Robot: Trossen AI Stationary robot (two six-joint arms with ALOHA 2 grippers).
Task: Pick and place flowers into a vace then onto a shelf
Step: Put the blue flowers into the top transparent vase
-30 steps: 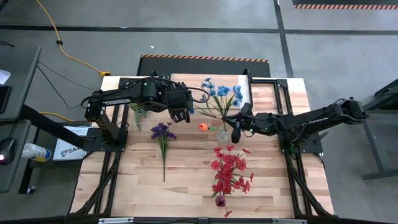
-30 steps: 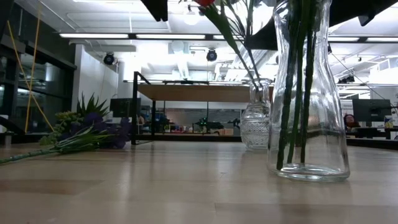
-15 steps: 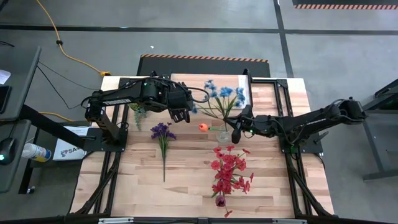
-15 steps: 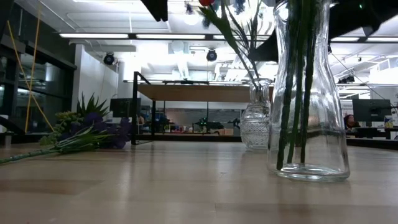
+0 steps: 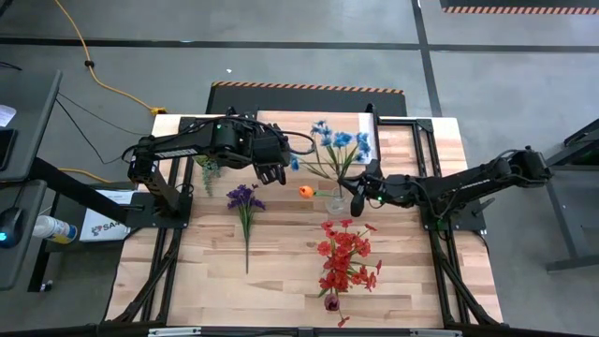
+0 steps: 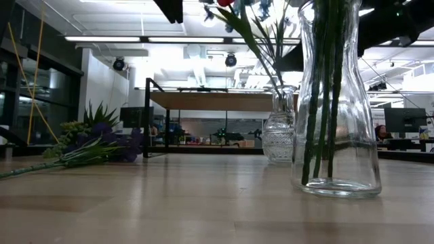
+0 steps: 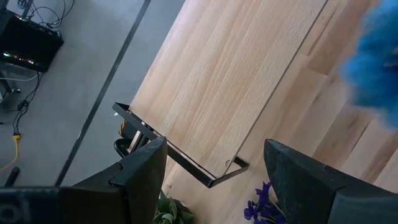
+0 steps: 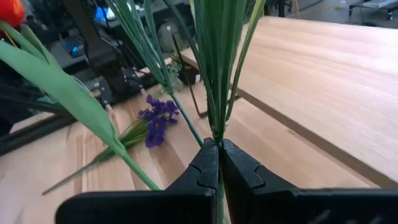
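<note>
The blue flowers (image 5: 339, 140) are pinched by their stems in the right gripper (image 8: 219, 163), above the small vase (image 5: 335, 200). The left gripper (image 5: 272, 172) is held wide and empty nearby. The vase could be knocked over if the stems are pushed sideways.

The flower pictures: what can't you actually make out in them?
- Blue flowers: in the low view their blooms are cut off by the top edge.
- Right gripper: shut on green stems; whether their lower ends reach into the small vase is hidden.
- Left gripper: open; the low view shows only a dark tip at the top edge.
- Shelf: the left wrist view cuts off its far end.
</note>
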